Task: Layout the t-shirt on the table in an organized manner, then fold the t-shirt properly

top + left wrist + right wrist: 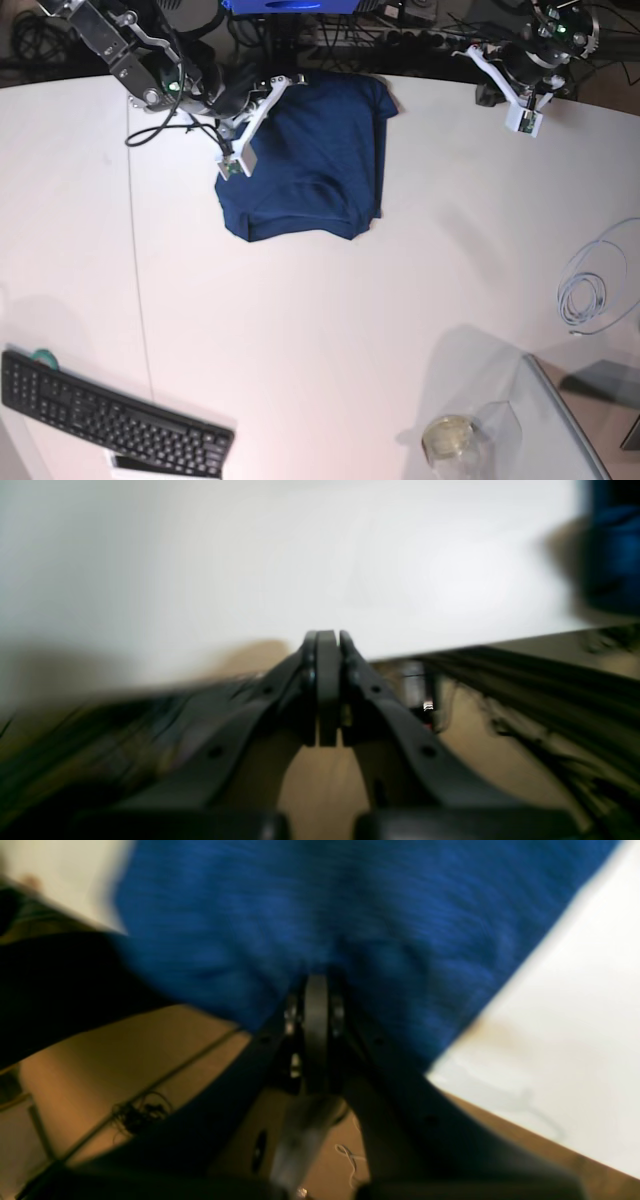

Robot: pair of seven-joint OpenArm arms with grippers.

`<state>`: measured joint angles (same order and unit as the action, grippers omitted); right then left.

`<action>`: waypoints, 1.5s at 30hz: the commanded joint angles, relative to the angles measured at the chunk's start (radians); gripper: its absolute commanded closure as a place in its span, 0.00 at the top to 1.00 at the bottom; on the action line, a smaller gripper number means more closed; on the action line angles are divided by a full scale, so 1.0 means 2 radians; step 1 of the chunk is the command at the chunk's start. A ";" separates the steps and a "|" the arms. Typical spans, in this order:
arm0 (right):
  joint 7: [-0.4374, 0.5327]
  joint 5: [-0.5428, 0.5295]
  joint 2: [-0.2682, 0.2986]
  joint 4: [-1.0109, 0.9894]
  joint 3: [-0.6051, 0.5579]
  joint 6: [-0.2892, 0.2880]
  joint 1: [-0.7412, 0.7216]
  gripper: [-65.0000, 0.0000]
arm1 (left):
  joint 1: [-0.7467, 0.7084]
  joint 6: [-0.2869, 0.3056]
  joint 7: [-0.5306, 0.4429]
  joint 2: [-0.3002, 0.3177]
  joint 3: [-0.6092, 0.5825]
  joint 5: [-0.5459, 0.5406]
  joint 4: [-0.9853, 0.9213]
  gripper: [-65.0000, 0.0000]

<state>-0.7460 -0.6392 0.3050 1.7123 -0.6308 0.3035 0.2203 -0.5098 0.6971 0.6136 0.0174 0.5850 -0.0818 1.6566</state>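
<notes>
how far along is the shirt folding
Looks mostly done: the t-shirt lies on the table as a compact folded block, no sleeves sticking out. In hand: the right claw is shut at the cloth's edge; whether it pinches fabric is unclear. The left claw is shut, empty, away from the shirt. Left: perhaps a final fold or tidy.

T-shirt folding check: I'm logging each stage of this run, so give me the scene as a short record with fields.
t-shirt: dark blue, lying partly folded at the far side of the table
table: white, curved far edge
right gripper: shut, tips at the t-shirt's edge; a grip on the cloth cannot be told
left gripper: shut, holding nothing, over the table edge away from the t-shirt
other items: keyboard near corner, coiled cable, glass jar
image quality: both wrist views blurred
</notes>
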 commanded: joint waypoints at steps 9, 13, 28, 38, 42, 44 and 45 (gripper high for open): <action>0.007 -0.003 -0.003 -0.039 0.004 0.000 -0.032 0.00 | 0.044 0.000 -0.006 -0.018 -0.020 0.000 -0.022 0.00; 0.003 -0.002 -0.003 0.007 0.004 0.001 -0.016 0.00 | 0.033 0.000 -0.006 -0.015 -0.017 0.000 0.003 0.00; 0.132 0.001 0.125 0.120 0.182 -0.001 0.204 0.00 | -0.122 0.000 -0.007 0.052 -0.017 -0.005 0.089 0.00; 0.132 0.001 0.110 0.117 0.141 -0.001 0.347 0.00 | -0.199 0.000 -0.010 0.085 -0.021 0.000 0.053 0.00; 0.132 0.001 0.097 0.023 0.067 -0.001 0.291 0.00 | -0.185 0.000 -0.027 0.085 -0.041 0.014 -0.031 0.00; 0.132 0.001 0.088 -0.021 0.035 -0.001 0.262 0.00 | -0.179 0.000 -0.073 0.085 -0.064 0.047 -0.087 0.00; 0.133 0.001 0.085 -0.044 0.017 -0.001 0.245 0.00 | -0.174 0.000 -0.108 0.085 -0.080 0.068 -0.121 0.00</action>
<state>-0.4774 -0.6270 0.4797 1.6066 -0.5915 0.3084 0.6930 -0.8368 0.6895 0.3866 0.1818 0.4202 0.0647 1.4006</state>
